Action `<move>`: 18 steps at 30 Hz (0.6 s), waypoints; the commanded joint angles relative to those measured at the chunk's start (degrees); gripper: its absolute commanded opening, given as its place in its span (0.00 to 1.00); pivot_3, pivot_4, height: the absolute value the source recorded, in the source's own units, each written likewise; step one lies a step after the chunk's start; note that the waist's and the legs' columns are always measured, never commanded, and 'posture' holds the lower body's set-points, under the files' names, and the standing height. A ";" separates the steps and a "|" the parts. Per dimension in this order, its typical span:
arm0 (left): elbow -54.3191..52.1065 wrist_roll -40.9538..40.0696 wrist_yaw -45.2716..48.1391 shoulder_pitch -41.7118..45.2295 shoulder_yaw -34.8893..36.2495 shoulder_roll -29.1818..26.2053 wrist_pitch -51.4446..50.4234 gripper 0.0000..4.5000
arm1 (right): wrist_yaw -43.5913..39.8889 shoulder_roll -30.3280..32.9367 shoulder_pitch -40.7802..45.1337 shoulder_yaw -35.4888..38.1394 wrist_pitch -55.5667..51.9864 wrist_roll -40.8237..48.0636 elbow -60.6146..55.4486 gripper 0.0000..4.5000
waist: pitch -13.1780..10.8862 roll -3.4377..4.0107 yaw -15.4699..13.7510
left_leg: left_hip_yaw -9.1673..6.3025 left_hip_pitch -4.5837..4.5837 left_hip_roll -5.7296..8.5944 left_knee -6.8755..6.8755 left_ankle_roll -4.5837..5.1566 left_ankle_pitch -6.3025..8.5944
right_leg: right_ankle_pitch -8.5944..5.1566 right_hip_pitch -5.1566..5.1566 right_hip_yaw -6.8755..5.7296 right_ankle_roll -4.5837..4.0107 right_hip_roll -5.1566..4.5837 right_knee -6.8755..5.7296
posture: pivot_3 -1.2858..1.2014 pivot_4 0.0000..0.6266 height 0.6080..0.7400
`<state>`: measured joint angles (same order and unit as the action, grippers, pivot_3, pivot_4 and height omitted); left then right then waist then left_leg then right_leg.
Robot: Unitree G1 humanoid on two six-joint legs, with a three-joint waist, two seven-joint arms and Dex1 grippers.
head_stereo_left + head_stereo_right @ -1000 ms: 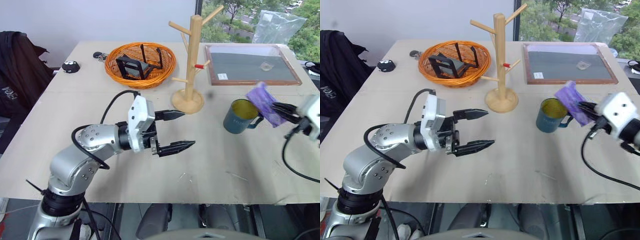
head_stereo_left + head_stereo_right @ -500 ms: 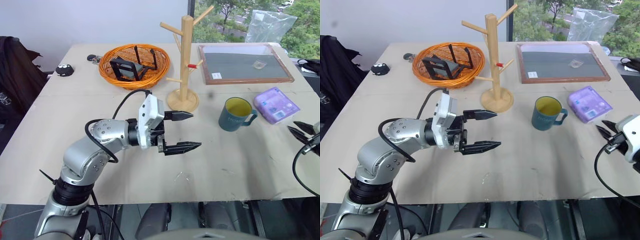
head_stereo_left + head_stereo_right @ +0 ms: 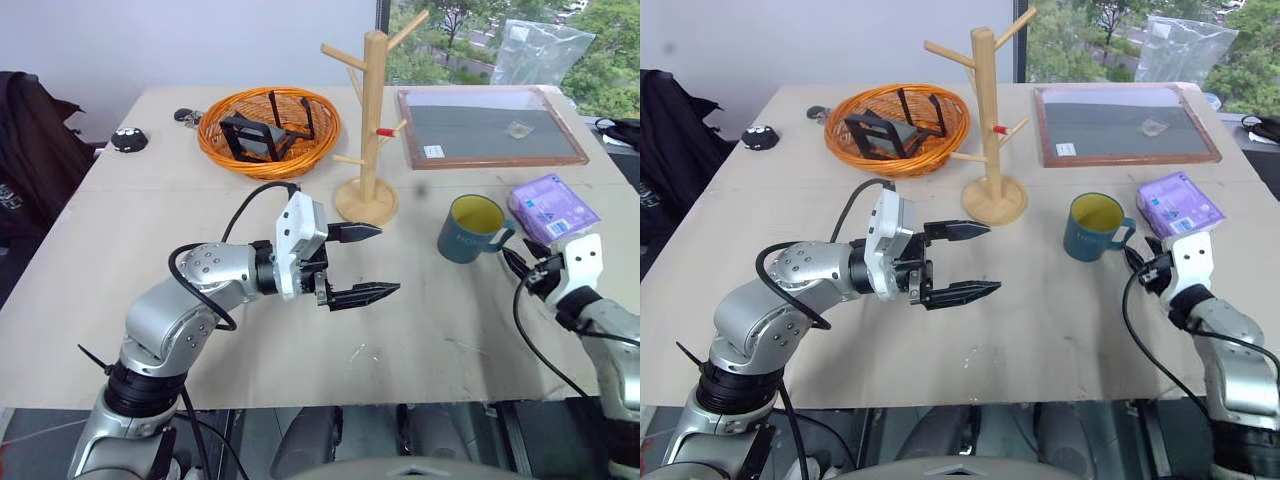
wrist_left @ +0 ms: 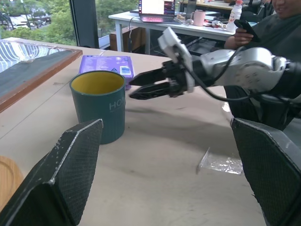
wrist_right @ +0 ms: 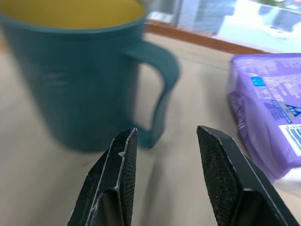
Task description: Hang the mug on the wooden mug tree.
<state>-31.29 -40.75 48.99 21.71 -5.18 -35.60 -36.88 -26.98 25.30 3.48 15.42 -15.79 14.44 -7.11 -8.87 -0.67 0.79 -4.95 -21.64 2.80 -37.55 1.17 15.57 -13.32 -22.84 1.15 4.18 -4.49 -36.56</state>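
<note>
The teal-blue mug (image 3: 463, 232) with a yellow inside stands upright on the table, its handle (image 5: 160, 89) turned toward my right gripper (image 3: 512, 258). That gripper is open and level just short of the handle, with nothing between its fingers (image 5: 117, 179). The wooden mug tree (image 3: 370, 120) stands behind and left of the mug, its pegs bare. My left gripper (image 3: 385, 260) hovers open and empty over the table's middle, pointing toward the mug (image 4: 99, 106).
A purple packet (image 3: 553, 207) lies on the table just right of the mug. An orange wicker basket (image 3: 270, 128) holding a black stand sits left of the tree. A wood-framed board (image 3: 490, 125) lies at the back right. A person (image 4: 282, 28) sits beyond the table.
My right gripper let go of the purple packet, which now lies beside the mug. It then dropped and moved in to the mug's handle with its fingers open. The left arm stayed put.
</note>
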 commanded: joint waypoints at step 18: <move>-3.04 1.49 -1.71 -0.85 1.38 -0.78 1.47 1.00 | -0.45 -2.14 7.62 -2.19 9.34 0.32 11.33 0.01 | 0.00 0.01 -0.06 | 0.03 0.02 0.01 0.00 0.00 0.00 | 0.00 -0.06 0.07 0.00 0.02 -0.11 | 0.52 0.24 1.00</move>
<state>-32.13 -39.94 47.81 20.86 -4.97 -36.03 -36.65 -26.80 22.26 10.62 12.14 -7.22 13.65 5.65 -8.87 -0.66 0.73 -4.94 -21.64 2.81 -37.55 1.16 15.57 -13.32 -22.91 1.20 4.18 -4.47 -36.67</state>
